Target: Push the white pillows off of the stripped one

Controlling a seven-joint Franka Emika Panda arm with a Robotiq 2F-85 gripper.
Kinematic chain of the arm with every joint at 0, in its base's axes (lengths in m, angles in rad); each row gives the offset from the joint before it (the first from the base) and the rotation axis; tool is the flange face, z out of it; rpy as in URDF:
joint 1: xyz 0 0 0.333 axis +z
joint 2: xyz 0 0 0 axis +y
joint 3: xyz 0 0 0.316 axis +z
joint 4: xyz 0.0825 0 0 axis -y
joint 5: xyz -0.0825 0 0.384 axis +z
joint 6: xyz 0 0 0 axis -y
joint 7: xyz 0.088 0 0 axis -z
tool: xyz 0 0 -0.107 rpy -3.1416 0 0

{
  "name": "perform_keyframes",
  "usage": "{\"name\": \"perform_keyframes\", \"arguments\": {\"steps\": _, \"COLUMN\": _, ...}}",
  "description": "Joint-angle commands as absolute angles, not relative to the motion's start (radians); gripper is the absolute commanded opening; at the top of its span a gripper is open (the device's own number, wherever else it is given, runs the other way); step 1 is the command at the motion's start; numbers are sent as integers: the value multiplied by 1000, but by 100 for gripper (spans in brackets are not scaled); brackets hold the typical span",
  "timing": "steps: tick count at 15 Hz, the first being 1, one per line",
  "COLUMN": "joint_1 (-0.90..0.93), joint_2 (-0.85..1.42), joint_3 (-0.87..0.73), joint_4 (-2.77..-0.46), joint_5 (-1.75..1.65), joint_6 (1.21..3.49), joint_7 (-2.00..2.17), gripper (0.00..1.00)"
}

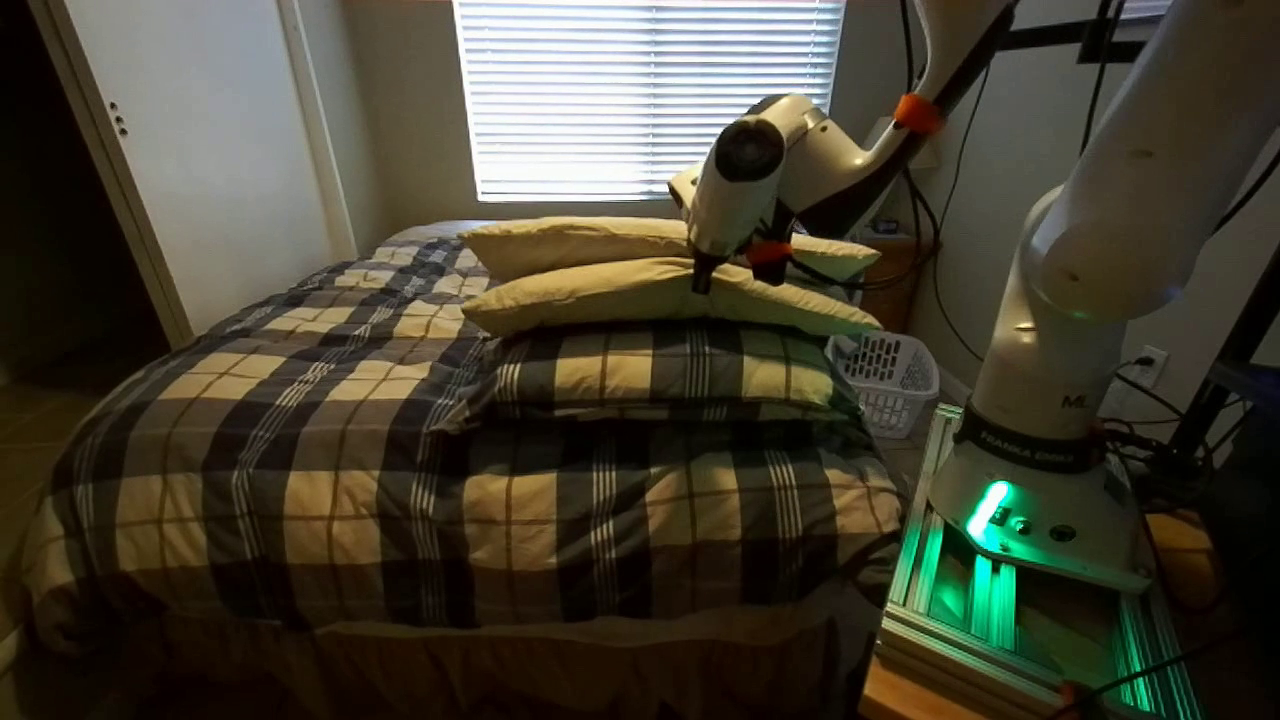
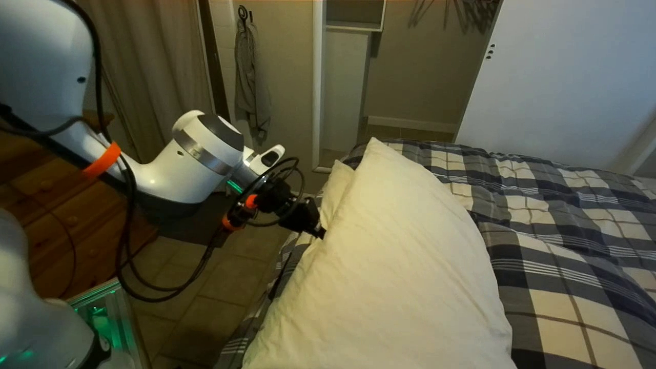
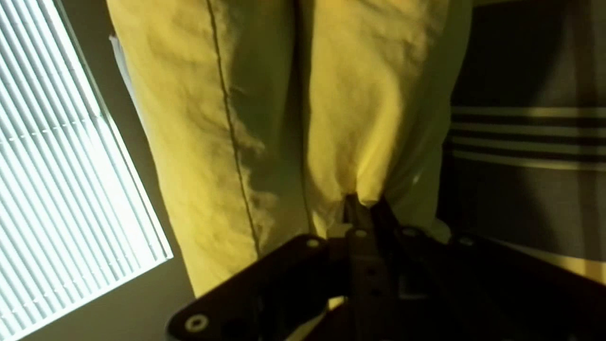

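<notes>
A: Jaws drawn narrow, and there's a tuck of the front white pillow nipped between the tips!

B: The wrist view bears it out: its cloth puckers right at their twelve o'clock, with the rear white pillow over at ten.

A: And the plaid pillow?

B: Bottom of the pile, on the plaid bedspread. In an exterior view the front white pillow lies on the plaid one, touching, and the rear one shows just beyond, up at twelve o'clock.

A: How's the arm placed?

B: In an exterior view it extends from ten o'clock, slanting down to where the jaws meet the white pillows.

A: And that dark plaid cloth at three o'clock in the wrist view?

B: Poor light there; it may be the pillow or the bedspread, I can't tell which.

A: Bright blinds at twelve o'clock of the pile, and a white basket just past three.
</notes>
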State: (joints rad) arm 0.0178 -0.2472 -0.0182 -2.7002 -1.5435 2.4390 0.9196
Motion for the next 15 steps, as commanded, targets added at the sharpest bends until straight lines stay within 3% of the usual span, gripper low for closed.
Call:
{"name": "perform_keyframes", "arguments": {"steps": 1, "joint_1": -38, "joint_2": -349, "joint_3": -109, "joint_4": -2658, "joint_5": -1537, "joint_6": 2511, "joint_7": 869, "gripper": 6}}
{"name": "perform_keyframes", "arguments": {"steps": 15, "joint_1": -33, "joint_2": -344, "joint_3": -120, "joint_4": -2645, "joint_5": -1535, "joint_6": 2533, "joint_7": 886, "gripper": 6}}
